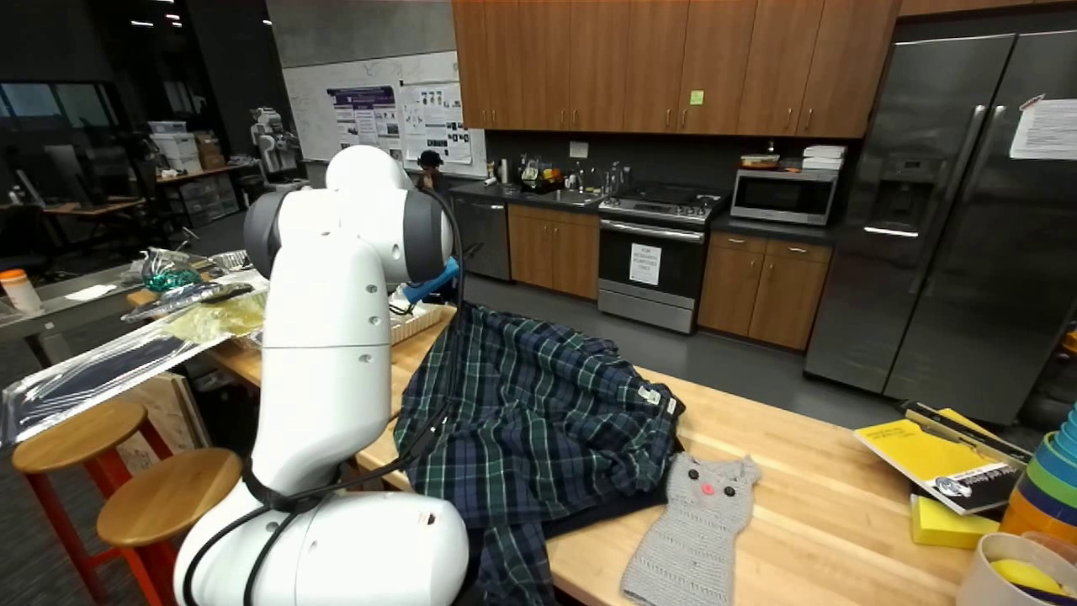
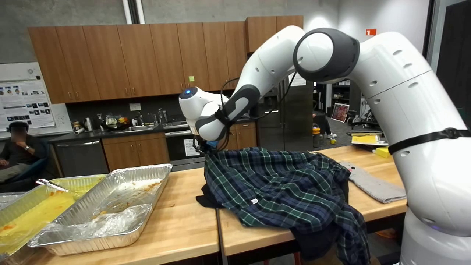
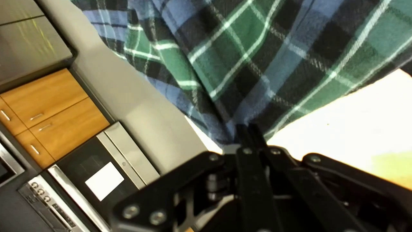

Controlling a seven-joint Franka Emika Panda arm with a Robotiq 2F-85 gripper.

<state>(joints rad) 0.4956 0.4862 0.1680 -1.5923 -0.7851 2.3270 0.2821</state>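
A dark green, navy and black plaid shirt (image 1: 538,421) lies rumpled over the wooden table in both exterior views, with part of it hanging off the front edge. Dark cloth (image 2: 316,239) shows beneath the shirt (image 2: 272,184). In the wrist view my gripper (image 3: 248,126) is shut on a bunched edge of the plaid fabric (image 3: 231,58), whose folds converge at the fingertips. The held edge is raised at the shirt's far corner. The arm hides the gripper in an exterior view, and the cloth partly covers it in an exterior view.
A grey knitted animal-faced piece (image 1: 698,530) lies beside the shirt. Yellow books (image 1: 942,454) and stacked coloured cups (image 1: 1052,480) stand farther along the table (image 1: 808,530). Large foil trays (image 2: 147,224) sit past the table seam. Wooden stools (image 1: 168,497) stand near the arm's base.
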